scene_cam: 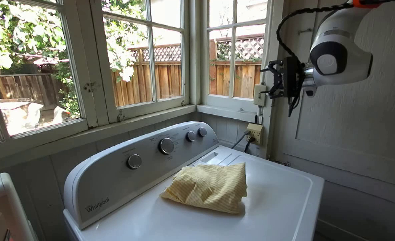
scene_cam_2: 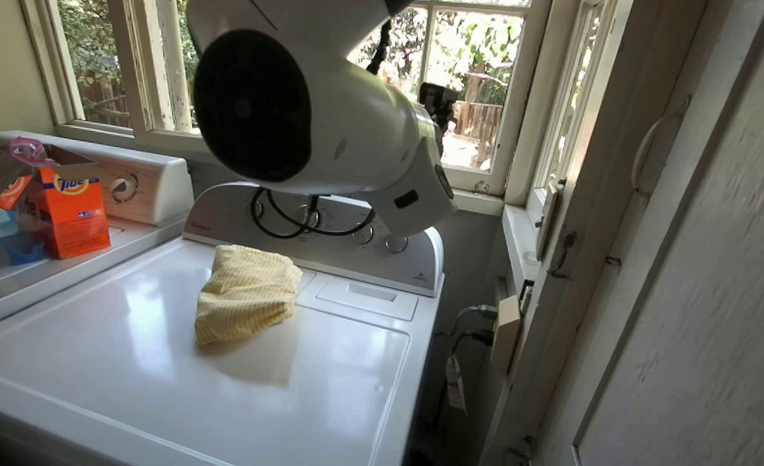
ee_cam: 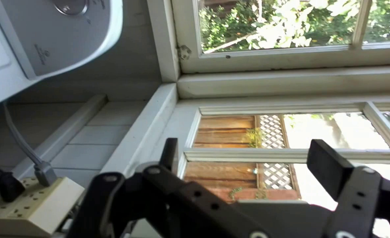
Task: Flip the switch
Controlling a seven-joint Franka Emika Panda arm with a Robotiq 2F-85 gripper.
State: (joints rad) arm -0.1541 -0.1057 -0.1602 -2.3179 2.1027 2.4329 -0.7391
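Note:
The switch (scene_cam: 259,95) is a small off-white upright plate on the wall post beside the window. In an exterior view it shows nearly edge-on, with a small dark lever (scene_cam_2: 548,220). My gripper (scene_cam: 263,81) is at the post, its fingers pointing to the window side. Its lower fingertip overlaps the switch's right edge in that view; I cannot tell if they touch. In the wrist view the gripper (ee_cam: 249,157) is wide open with nothing between its fingers. The switch is mostly or wholly hidden behind the gripper there. The arm hides much of the gripper (scene_cam_2: 438,103) in an exterior view.
A yellowish outlet (scene_cam: 255,134) with plugged cords is below the switch. The white washer (scene_cam: 281,180) with a dialed panel stands under the windows, a yellow cloth (scene_cam: 210,187) on it. A door (scene_cam_2: 698,291) and hook (scene_cam_2: 563,255) are near the post.

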